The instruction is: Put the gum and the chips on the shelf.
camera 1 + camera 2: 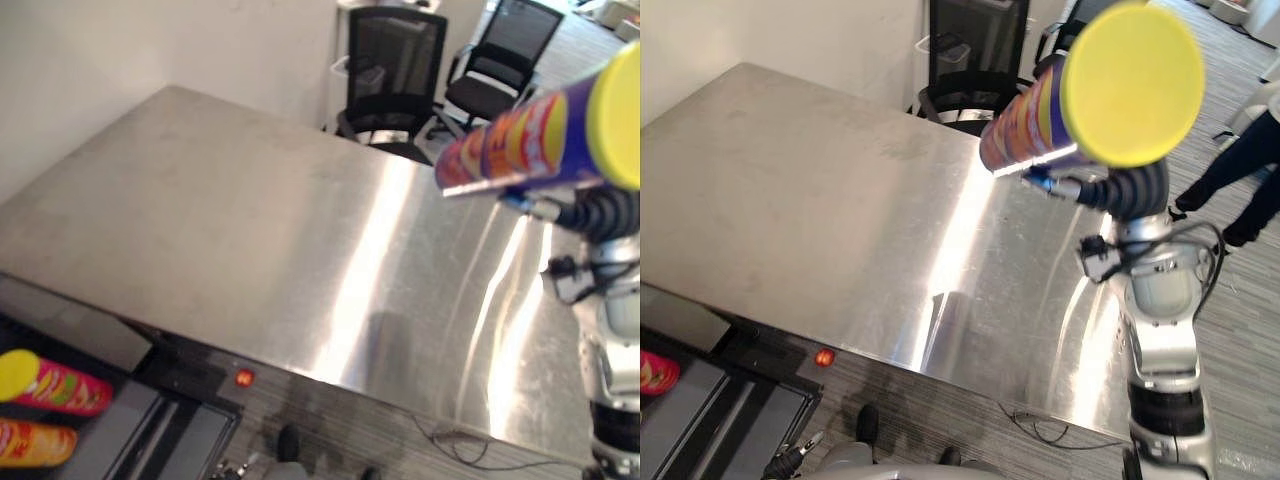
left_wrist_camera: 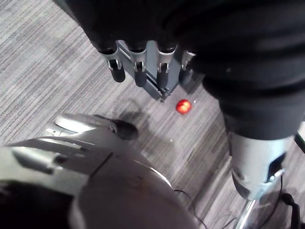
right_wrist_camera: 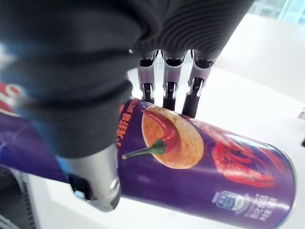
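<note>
**Steel surface [image 1: 250,230], chips can [image 1: 520,140] held above**

Right hand [image 3: 167,81] curls fingers and thumb round the purple chips can, above the surface. 2 office chairs [image 1: 395,60] stand beyond the hand; 2 more cans [image 1: 55,385] lie low to its left. Left hand [image 2: 147,67] hangs, fingers straight, over carpet [image 2: 43,71].

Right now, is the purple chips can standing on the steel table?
No, the right hand grips the purple chips can, raised clear of the steel table.

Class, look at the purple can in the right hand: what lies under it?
The right hand grips the can in the air over the steel table, and the can does not touch the table. Shiny tabletop shows around the can, but the can itself hides the patch straight beneath it.
</note>
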You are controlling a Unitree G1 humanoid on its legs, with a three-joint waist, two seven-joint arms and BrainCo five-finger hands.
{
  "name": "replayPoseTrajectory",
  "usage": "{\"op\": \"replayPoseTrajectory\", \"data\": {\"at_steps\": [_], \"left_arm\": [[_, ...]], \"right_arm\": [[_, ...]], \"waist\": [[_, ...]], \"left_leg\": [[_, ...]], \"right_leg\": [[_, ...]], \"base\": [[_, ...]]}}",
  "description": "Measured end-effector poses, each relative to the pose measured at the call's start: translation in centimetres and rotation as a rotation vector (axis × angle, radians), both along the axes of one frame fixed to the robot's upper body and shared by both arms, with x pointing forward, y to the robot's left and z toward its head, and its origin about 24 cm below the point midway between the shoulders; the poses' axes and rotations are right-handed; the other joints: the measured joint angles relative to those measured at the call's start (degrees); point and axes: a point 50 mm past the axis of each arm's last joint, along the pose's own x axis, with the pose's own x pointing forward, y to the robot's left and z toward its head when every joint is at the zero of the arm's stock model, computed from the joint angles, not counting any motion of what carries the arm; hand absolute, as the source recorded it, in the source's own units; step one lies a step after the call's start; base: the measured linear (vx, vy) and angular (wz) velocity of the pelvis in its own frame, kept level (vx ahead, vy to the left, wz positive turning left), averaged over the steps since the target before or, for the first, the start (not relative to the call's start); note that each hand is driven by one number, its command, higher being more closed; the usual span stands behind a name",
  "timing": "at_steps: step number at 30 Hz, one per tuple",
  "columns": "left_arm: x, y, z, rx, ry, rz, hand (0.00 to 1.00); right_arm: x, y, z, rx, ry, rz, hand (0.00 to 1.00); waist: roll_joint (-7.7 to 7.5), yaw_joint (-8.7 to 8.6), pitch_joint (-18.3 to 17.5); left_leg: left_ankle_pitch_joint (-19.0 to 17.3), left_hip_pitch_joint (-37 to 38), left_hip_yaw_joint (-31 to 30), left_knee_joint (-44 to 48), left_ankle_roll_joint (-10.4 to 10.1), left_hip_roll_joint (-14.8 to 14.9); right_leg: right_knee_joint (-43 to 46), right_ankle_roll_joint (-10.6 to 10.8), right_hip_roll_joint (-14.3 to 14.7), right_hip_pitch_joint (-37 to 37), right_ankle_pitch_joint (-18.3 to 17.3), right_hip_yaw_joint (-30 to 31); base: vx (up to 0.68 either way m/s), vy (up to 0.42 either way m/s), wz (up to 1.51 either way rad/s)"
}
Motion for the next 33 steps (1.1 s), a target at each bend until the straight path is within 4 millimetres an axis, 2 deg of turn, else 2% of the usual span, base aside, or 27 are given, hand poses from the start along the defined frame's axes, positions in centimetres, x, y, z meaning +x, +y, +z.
{"op": "replayPoseTrajectory", "data": {"at_steps": [4,6,8,12,13,18,21,25,31,33], "left_arm": [[-0.7,-0.6,-0.4,-0.019,0.025,0.021,0.00],[-0.9,-0.9,-0.5,-0.027,0.032,0.018,0.00],[-1.1,-1.1,-0.6,-0.032,0.043,0.006,0.00],[-1.5,-1.2,-0.7,-0.035,0.053,0.001,0.00],[-1.7,-1.1,-0.7,-0.036,0.062,0.002,0.00],[-2.8,-1.1,-0.9,-0.039,0.100,0.009,0.00],[-3.3,-1.2,-1.0,-0.042,0.122,0.007,0.00],[-3.9,-1.3,-1.1,-0.045,0.146,0.001,0.00],[-4.3,-1.4,-1.1,-0.047,0.152,-0.007,0.00],[-4.5,-1.5,-1.1,-0.049,0.146,-0.005,0.00]], "right_arm": [[-1.5,-0.1,-4.3,0.115,0.180,0.040,1.00],[-2.2,0.7,-7.0,0.182,0.312,0.098,1.00],[-2.7,1.8,-8.9,0.210,0.411,0.149,1.00],[-3.8,3.6,-11.9,0.254,0.577,0.240,1.00],[-4.3,4.2,-13.1,0.286,0.643,0.263,1.00],[-5.5,5.9,-16.0,0.358,0.791,0.322,1.00],[-6.1,6.3,-17.1,0.364,0.858,0.331,1.00],[-6.2,6.0,-17.4,0.305,0.870,0.291,1.00],[-5.9,2.6,-16.6,0.256,0.823,0.128,1.00],[-5.5,1.7,-15.0,0.168,0.764,0.112,1.00]], "waist": [[1.97,-1.24,-1.6],[2.89,-1.27,-2.4],[3.35,-1.24,-3.2],[3.64,-1.40,-4.0],[3.56,-1.37,-4.0],[3.87,-1.53,-4.4],[4.49,-1.59,-4.6],[4.94,-1.94,-4.8],[5.21,-1.96,-4.9],[5.48,-1.79,-4.6]], "left_leg": [[0.0,0.1,0.3,0.0,0.0,0.0],[-0.1,0.7,0.7,0.0,-0.1,0.1],[-0.3,0.9,1.0,0.0,-0.2,0.3],[-0.7,1.1,1.2,0.0,-0.7,0.4],[-0.7,1.5,1.1,0.0,-0.7,0.4],[-0.8,2.2,1.1,0.0,-0.7,0.2],[-0.9,2.8,0.7,0.0,-0.5,-0.2],[-0.9,2.8,0.0,0.0,-0.5,-0.4],[-0.8,3.0,-1.4,0.0,-0.6,-0.8],[-0.5,3.4,-2.4,0.4,-0.5,-1.1]], "right_leg": [[0.1,0.0,0.0,-0.1,0.0,0.3],[0.3,0.0,0.0,0.1,0.0,0.5],[0.1,0.0,0.0,0.1,0.0,0.9],[0.1,0.0,0.1,0.2,-0.1,1.2],[0.1,0.0,0.0,0.7,-0.1,1.2],[0.3,0.1,-0.2,1.4,-0.2,1.1],[0.3,0.3,-0.5,2.3,-0.4,0.8],[0.1,0.2,-0.7,2.7,-0.4,0.2],[2.6,0.0,-1.2,2.7,-1.3,-1.1],[5.4,-0.1,-1.9,2.6,-2.8,-2.1]], "base": [[0.00,-0.002,-0.04],[-0.02,0.002,-0.08],[-0.03,0.002,-0.11],[-0.02,0.002,-0.05],[0.00,0.000,0.00],[0.00,0.001,0.01],[0.01,0.008,0.08],[0.01,0.003,0.09],[0.02,-0.011,0.11],[0.04,-0.016,0.21]]}}
